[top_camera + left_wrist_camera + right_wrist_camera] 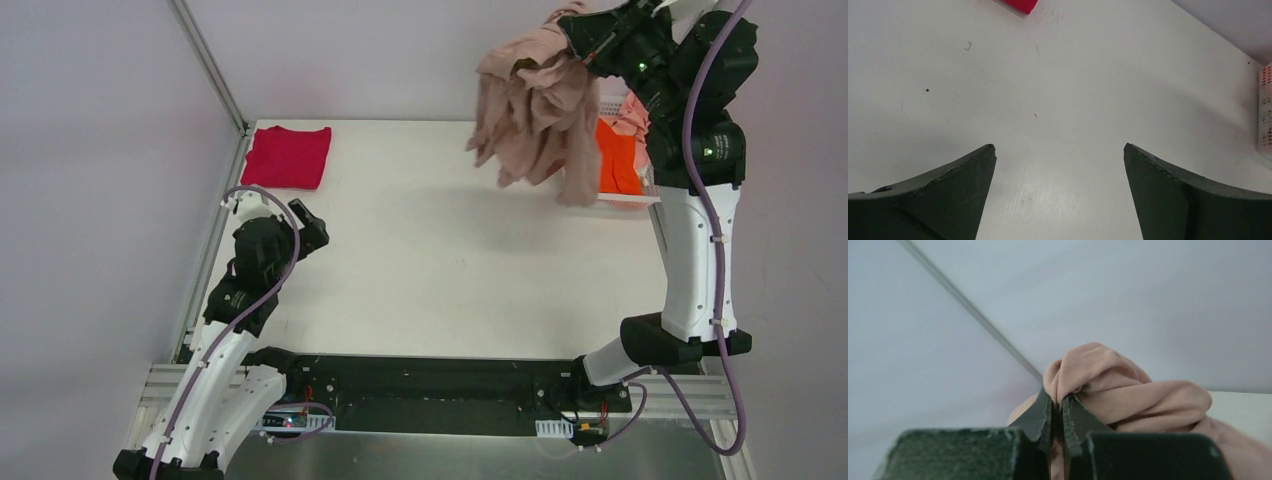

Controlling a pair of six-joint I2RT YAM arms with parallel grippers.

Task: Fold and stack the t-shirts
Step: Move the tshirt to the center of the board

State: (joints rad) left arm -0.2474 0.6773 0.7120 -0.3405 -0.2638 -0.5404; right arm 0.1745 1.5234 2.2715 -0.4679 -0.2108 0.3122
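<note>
From overhead, the right tool (578, 38) is raised high over the far right corner of the counter (450, 260). A bunched dusty-pink beige t-shirt (530, 110) hangs from it in loose folds, clear of the surface. The shirt's lower hem dangles in front of the white lattice basket (628, 198), which sits at the far end of the counter's right edge. Inside the basket lies a bright orange t-shirt (618, 155), with a pale pink t-shirt (632, 115) behind it, partly hidden by the right arm. A crimson-magenta t-shirt (287, 157) lies folded flat in the far left corner.

The right wrist view confirms the grip, which the overhead view leaves unclear. The two dark fingers are pinched almost together on a ridge of the beige cloth, and the rest swells out to the right of them. Behind are the wall, a slanted frame rail and, at the right, a strip of the white counter.

The left tool (1059, 147) hovers low near the counter's left edge, well apart from every shirt. Its own camera shows the jaws spread wide with nothing but bare counter between them. That view also catches a corner of the crimson-magenta shirt at its top edge and a sliver of the basket at its right edge. The overhead view shows only the tool's dark outline, from which its opening is hard to judge.
</note>
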